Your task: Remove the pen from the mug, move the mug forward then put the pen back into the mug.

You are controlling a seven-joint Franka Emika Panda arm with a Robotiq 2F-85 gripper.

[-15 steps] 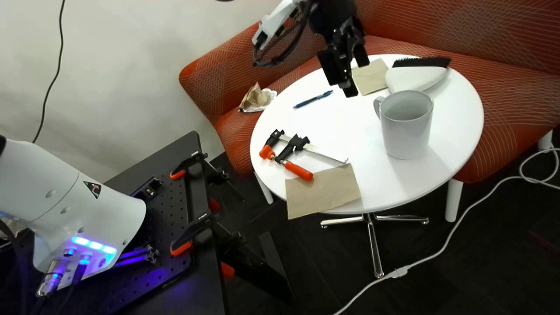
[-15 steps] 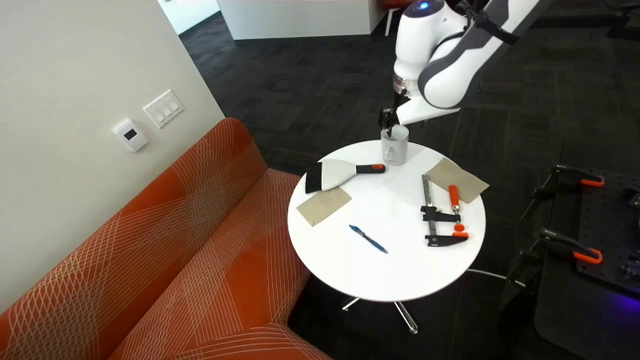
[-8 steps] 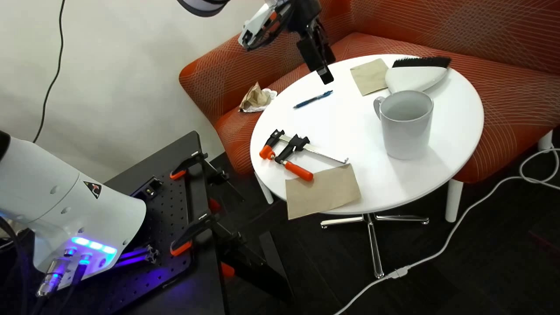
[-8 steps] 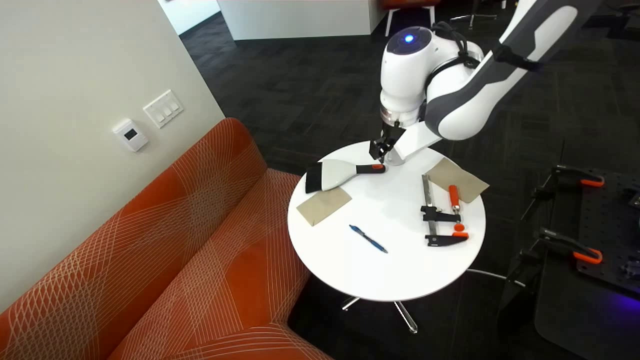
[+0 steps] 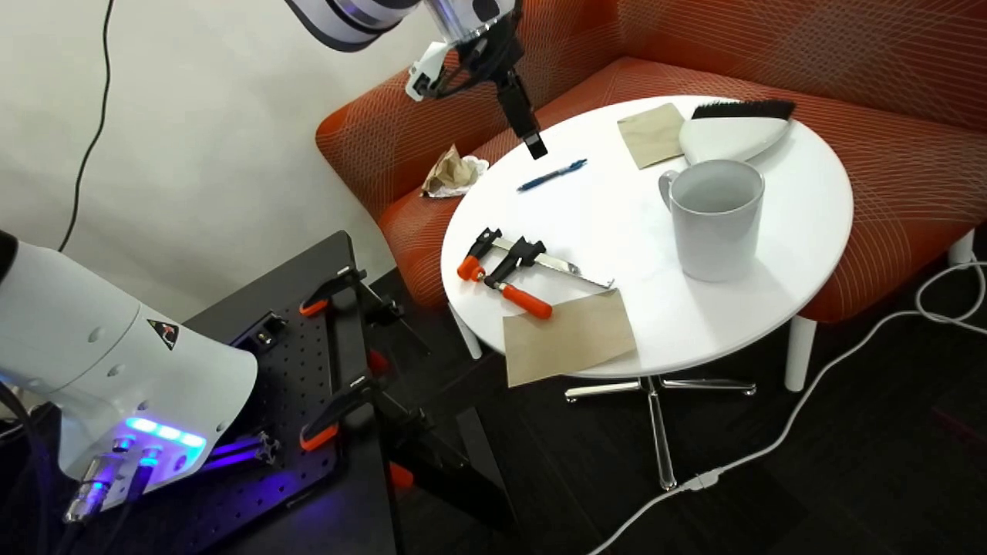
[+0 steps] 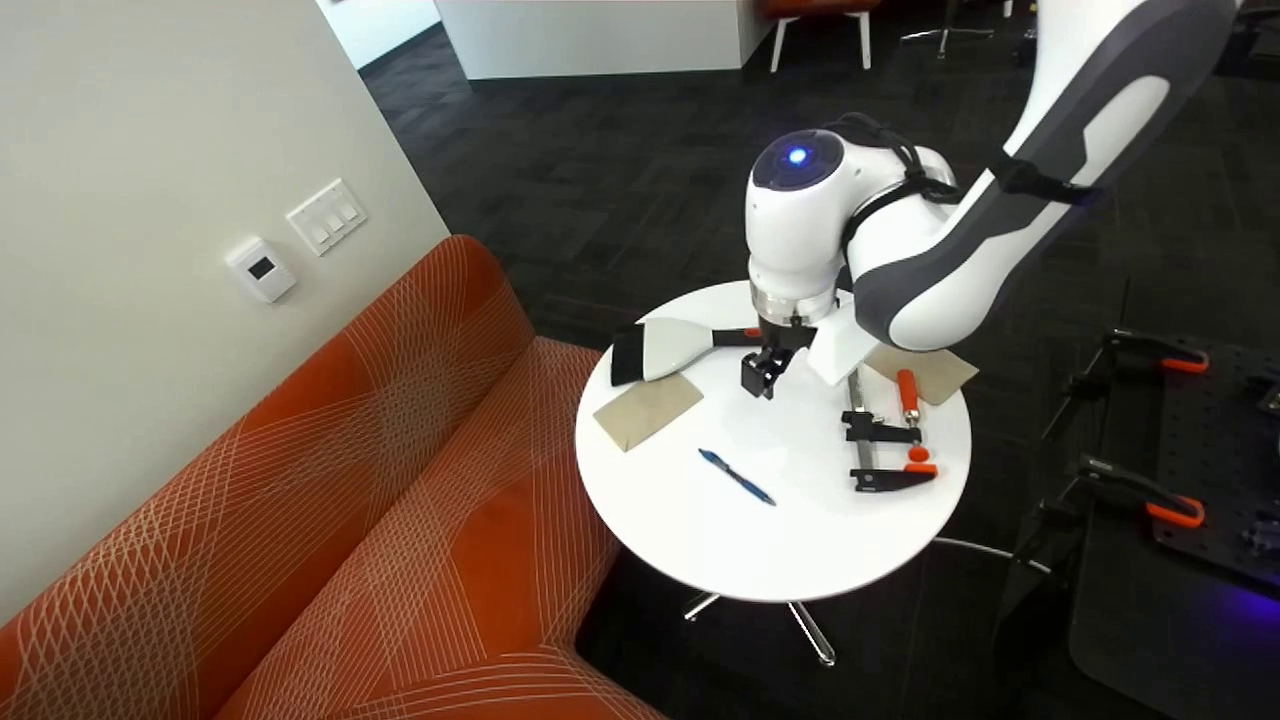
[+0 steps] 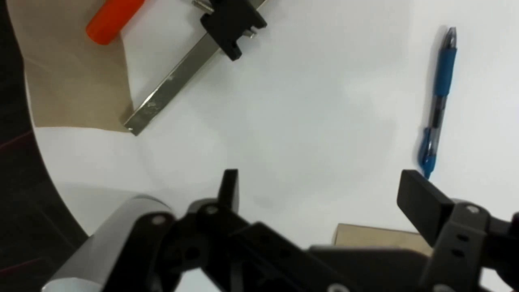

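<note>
1. Far left in the wrist view, the mug stands on the table; in an exterior view the mug is upright and unmoved, with nothing poking out of it.
2. Next, the clamp lies unchanged (it plays no part in this job).
3. In the middle, the pincer hovers, spread wide, with nothing between its fingers. Here is the change: in both exterior views it is no longer close by the mug but out over the table. The mug seems finished with, though I cannot tell whether it has gone forward.
4. Rightmost, the blue pen lies flat on the table, unmoved, its clip end in line with one finger. Fetching it is probably the step now starting; the pincer likely needs to shift sideways before coming down.
</note>
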